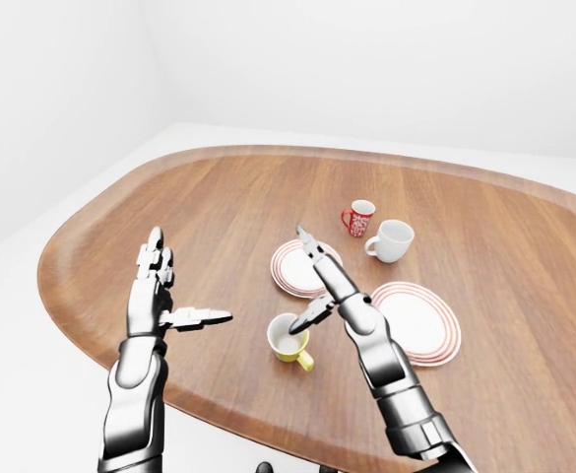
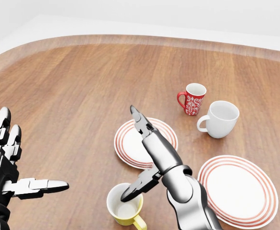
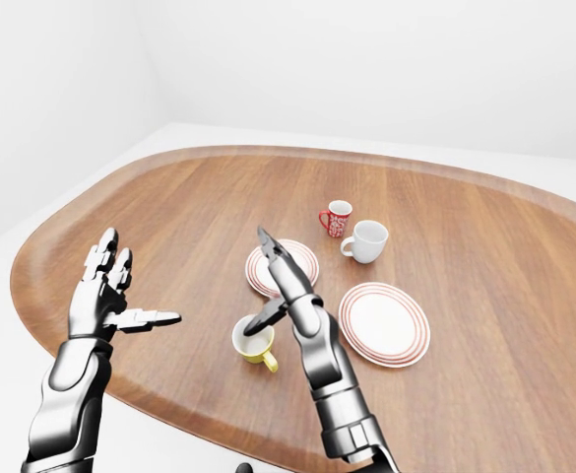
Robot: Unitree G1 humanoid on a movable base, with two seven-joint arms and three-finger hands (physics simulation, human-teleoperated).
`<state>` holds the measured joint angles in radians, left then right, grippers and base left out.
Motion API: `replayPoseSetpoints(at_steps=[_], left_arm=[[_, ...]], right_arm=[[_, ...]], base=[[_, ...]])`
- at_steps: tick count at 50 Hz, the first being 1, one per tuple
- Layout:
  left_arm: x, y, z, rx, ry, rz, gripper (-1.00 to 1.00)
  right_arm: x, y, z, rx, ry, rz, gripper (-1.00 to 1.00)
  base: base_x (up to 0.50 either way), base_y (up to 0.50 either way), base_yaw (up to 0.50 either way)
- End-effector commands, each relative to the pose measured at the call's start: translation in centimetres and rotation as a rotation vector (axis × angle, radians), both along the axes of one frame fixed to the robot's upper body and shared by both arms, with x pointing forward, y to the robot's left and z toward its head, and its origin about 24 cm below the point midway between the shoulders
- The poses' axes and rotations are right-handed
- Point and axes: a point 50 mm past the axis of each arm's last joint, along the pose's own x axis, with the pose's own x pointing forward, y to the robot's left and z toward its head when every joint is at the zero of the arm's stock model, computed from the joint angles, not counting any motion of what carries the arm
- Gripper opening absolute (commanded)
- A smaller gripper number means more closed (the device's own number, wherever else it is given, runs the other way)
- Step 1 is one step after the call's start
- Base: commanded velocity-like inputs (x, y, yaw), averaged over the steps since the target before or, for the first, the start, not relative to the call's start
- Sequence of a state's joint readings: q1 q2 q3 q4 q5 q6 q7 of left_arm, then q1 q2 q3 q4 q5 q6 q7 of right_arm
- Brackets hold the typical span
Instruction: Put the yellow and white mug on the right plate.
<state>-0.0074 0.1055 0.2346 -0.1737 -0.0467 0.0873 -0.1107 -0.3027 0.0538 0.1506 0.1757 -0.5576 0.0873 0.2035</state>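
One hand, the right hand, is reaching with fingers spread wide over the yellow mug; next, closing round it, then carrying to the right plate.

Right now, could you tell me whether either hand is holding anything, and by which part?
Nothing is held. The right hand is open above the yellow and white mug, its thumb over the rim; the left hand is open and empty.
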Motion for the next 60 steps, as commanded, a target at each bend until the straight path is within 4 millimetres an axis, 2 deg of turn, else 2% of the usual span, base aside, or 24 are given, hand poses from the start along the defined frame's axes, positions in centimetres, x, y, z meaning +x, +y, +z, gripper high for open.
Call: replayPoseSetpoints(at_steps=[1, 8, 17, 44, 60], left_arm=[[0.0, 0.0, 0.0, -0.001, 0.001, 0.001, 1.00], [0.0, -0.1, 0.0, 0.001, 0.000, -0.002, 1.00], [0.0, 0.0, 0.1, 0.000, -0.003, 0.001, 1.00], [-0.1, 0.0, 0.0, 0.001, -0.001, -0.001, 1.00], [-0.1, -0.1, 0.0, 0.001, 0.000, -0.003, 1.00]], right_arm=[[-0.3, 0.5, -1.3, -0.029, 0.044, 0.006, 1.00], [-0.3, 0.7, -2.2, -0.042, 0.078, 0.003, 1.00], [-0.2, 1.1, -4.7, -0.077, 0.127, -0.013, 1.00], [-1.0, 2.8, -7.7, -0.125, 0.156, 0.016, 1.00], [-1.1, 2.6, -9.3, -0.163, 0.205, -0.009, 1.00]], base=[[0.00, 0.00, 0.00], [0.00, 0.00, 0.00], [0.00, 0.00, 0.00], [0.00, 0.00, 0.00], [0.00, 0.00, 0.00]])
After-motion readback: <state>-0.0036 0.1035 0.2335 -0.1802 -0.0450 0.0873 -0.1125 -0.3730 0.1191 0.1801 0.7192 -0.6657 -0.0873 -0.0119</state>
